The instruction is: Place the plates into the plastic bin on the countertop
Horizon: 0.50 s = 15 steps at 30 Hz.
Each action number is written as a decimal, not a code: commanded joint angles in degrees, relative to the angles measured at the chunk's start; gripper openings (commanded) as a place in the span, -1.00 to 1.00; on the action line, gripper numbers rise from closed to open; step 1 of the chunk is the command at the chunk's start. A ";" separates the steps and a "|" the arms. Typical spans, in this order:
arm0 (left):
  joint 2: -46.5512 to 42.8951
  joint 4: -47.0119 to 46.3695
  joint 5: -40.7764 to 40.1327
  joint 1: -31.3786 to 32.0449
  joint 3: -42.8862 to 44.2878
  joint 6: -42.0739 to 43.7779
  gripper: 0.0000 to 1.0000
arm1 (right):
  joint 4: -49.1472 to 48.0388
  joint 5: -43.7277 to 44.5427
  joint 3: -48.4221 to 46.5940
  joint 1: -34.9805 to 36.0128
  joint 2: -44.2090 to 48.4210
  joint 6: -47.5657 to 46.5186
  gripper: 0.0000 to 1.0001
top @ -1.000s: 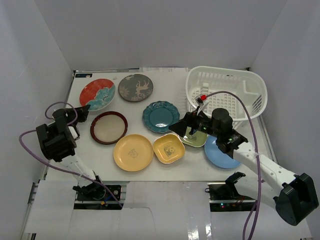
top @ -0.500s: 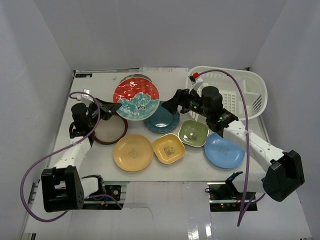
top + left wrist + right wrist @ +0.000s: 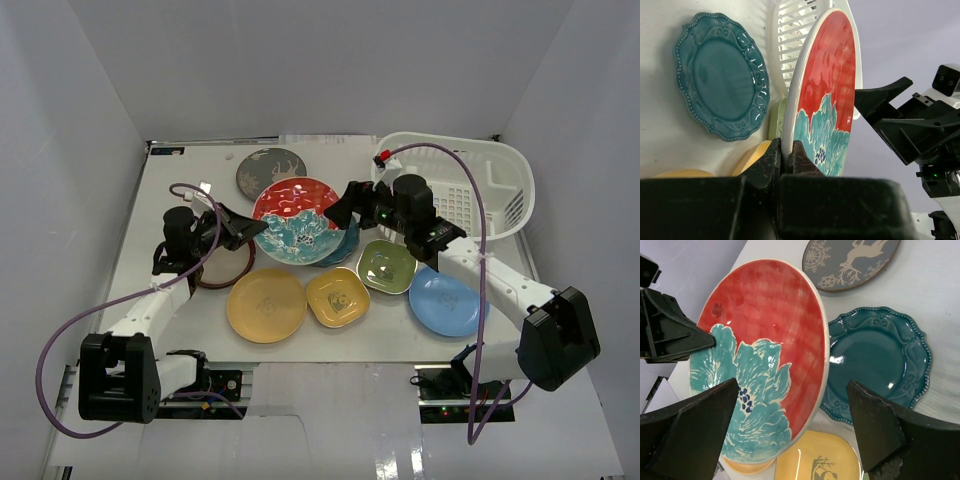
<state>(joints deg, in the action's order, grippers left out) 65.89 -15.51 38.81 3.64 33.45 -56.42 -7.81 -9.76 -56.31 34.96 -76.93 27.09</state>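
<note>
My left tool (image 3: 788, 154) was clenched on the rim of the red-patterned plate (image 3: 297, 220), gripping it at the edge nearest my left arm. The plate was lifted off the surface (image 3: 180, 165), up on edge and tilted, its painted face turned toward the overhead camera. Across its width it ran from my left tool toward my right tool (image 3: 340, 203) and the plastic bin (image 3: 455, 185) beyond. It hung over the scalloped teal plate (image 3: 875, 360), which lay flat beneath it, and the dark grey plate (image 3: 265, 170) lay behind on the surface. My right tool was released, its two fingers spread wide near the plate's far rim; I could not tell whether they touched it. The bin sat at the right rear of the surface.
</note>
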 commanded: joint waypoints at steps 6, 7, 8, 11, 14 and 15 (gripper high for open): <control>-2.08 -12.18 5.75 0.05 2.23 -4.84 -1.00 | -3.70 1.68 2.61 0.11 0.73 1.82 0.98; -1.99 -12.35 6.19 0.14 2.49 -4.92 -1.00 | -4.13 1.06 2.87 0.02 0.64 2.17 0.98; -1.64 -12.35 6.45 0.23 2.76 -4.75 -1.00 | -4.75 -0.60 3.40 -0.07 0.55 2.61 0.78; -0.50 -12.35 7.86 0.67 3.99 -4.57 -1.00 | -8.35 -4.02 4.28 -0.59 0.55 4.89 0.26; 0.91 -11.39 8.13 1.02 5.04 -4.66 -1.00 | -11.43 -7.27 4.72 -1.39 0.64 7.27 -0.40; 1.61 -11.21 8.30 1.02 5.39 -4.75 -0.96 | -12.48 -8.25 4.90 -1.73 0.64 7.88 -0.52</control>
<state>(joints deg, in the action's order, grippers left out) 68.16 -19.86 43.40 4.16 33.85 -58.37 -12.84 -13.02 -51.62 34.02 -76.90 32.12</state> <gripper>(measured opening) 0.071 0.296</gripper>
